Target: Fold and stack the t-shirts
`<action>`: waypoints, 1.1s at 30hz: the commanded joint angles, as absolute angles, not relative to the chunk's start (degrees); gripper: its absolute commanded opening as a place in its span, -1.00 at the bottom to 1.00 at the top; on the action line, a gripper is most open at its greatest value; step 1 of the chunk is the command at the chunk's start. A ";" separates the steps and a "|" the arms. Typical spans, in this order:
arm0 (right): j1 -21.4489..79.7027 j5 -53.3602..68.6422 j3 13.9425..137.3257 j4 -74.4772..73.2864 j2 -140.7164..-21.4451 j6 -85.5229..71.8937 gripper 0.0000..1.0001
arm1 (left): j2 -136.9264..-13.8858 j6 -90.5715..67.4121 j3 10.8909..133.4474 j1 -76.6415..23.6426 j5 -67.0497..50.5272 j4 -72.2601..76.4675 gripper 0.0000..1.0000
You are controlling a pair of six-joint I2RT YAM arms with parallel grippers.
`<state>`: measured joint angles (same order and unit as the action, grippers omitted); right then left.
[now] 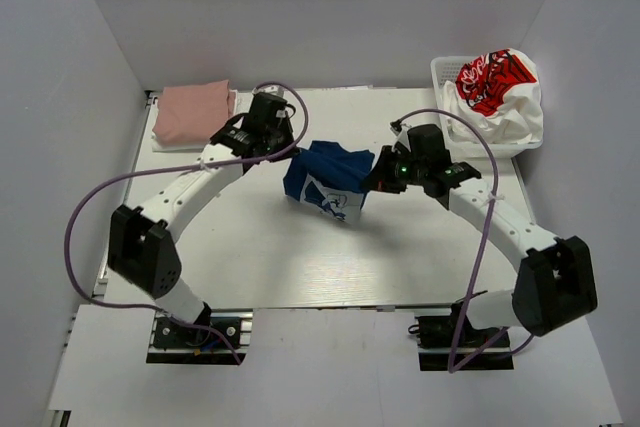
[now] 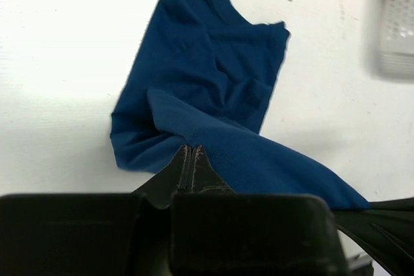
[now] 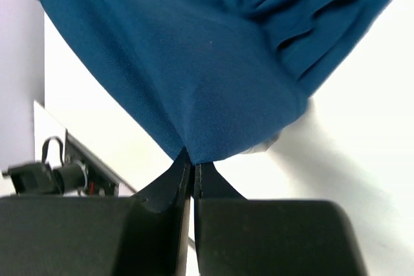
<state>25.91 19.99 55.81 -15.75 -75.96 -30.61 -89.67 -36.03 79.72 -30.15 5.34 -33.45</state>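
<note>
Navy t-shirt [image 1: 330, 172] hangs bunched between the 2 arms over the middle of the worktop [image 1: 300, 267]. Its white-and-blue print faces the near side. I cannot tell whether its lowest fold touches the surface.

Left pincer [image 2: 192, 151]: fingers together, clamped on a ridge of navy cloth at the shirt's left side.
Right pincer [image 3: 189, 163]: fingers together, clamped on a pinch of the same cloth at the opposite side.

Pink t-shirt [image 1: 193, 112] lies folded at the far-left corner. White t-shirt with red graphic [image 1: 497, 87] sits heaped in the lattice basket [image 1: 443, 75] at far right.

Judgement: the step in hand is folding the navy shirt, its held edge going over toward the far side; 1 shirt looks done and at least 1 waits.

Notes for doing it well:
1. Draw the 2 pincers apart evenly and level until the sag between them goes.
2. Both grips are thin pinches near the fingertips, so a hard pull could slip them; tension gently.
3. Carry the held edge toward the far side, then lay it down over the rest of the shirt.
4. Lay it mid-worktop, well apart from the pink shirt and the basket.
</note>
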 commanded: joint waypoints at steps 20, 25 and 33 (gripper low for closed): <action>11.86 29.44 87.94 -4.47 -119.16 -28.76 0.81 | -134.55 -30.94 121.96 -23.82 0.70 -25.75 -0.01; 12.57 29.45 92.12 -3.36 -119.01 -26.54 0.81 | -131.41 -30.15 118.49 -23.82 1.41 -20.07 1.00; 14.49 16.92 82.62 -8.16 -108.83 -21.72 0.81 | -122.44 -25.75 104.42 -24.60 3.22 -17.22 1.00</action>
<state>13.21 24.40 84.03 -5.89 -113.27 -25.43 -128.42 -28.12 106.30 -23.99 1.15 -18.68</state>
